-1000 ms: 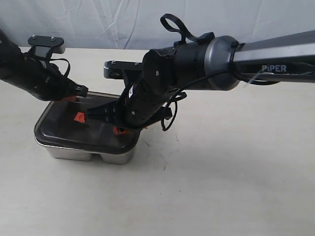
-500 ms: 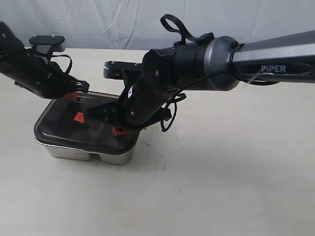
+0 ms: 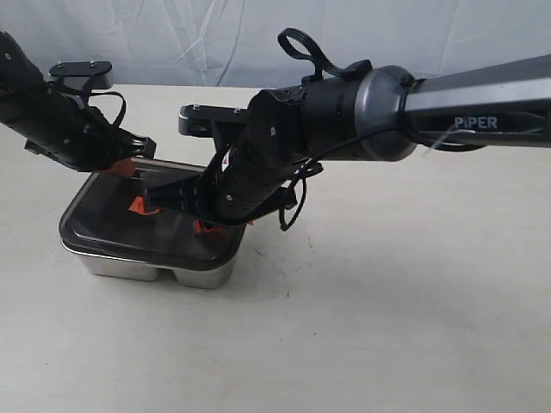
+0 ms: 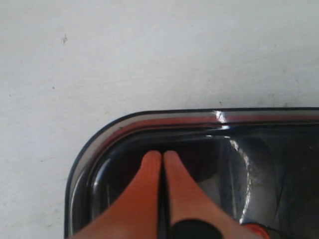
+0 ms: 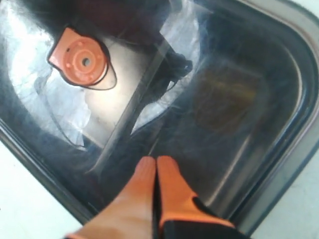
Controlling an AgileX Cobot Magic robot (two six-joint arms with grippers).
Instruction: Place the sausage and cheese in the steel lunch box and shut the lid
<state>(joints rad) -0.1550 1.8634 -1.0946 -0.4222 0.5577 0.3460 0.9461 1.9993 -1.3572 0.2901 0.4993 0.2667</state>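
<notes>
The lid (image 3: pixel 102 217) sits on the steel lunch box (image 3: pixel 146 268), dark and smoky, covering it from edge to edge. Both arms are down over it.

The left gripper (image 3: pixel 127 169) has its orange fingers (image 4: pixel 144 179) pressed together with no gap. Its tips (image 4: pixel 162 155) are just inside one rounded corner of the lid (image 4: pixel 259 159); the lid's rim curves round close ahead of them and the pale table (image 4: pixel 149 50) lies beyond. Whether the tips touch the plastic, I cannot tell.

The right gripper (image 3: pixel 205 226) is likewise closed, finger against finger and holding nothing. Its tips (image 5: pixel 156 160) are over the lid (image 5: pixel 259 64) near one long edge; the orange valve tab (image 5: pixel 82 59) lies ahead of them and off to one side, well clear of the fingers.

Through the plastic ahead of the right tips a dull brownish patch shows; I cannot say what it is, and I cannot pick out the sausage or the cheese.
</notes>
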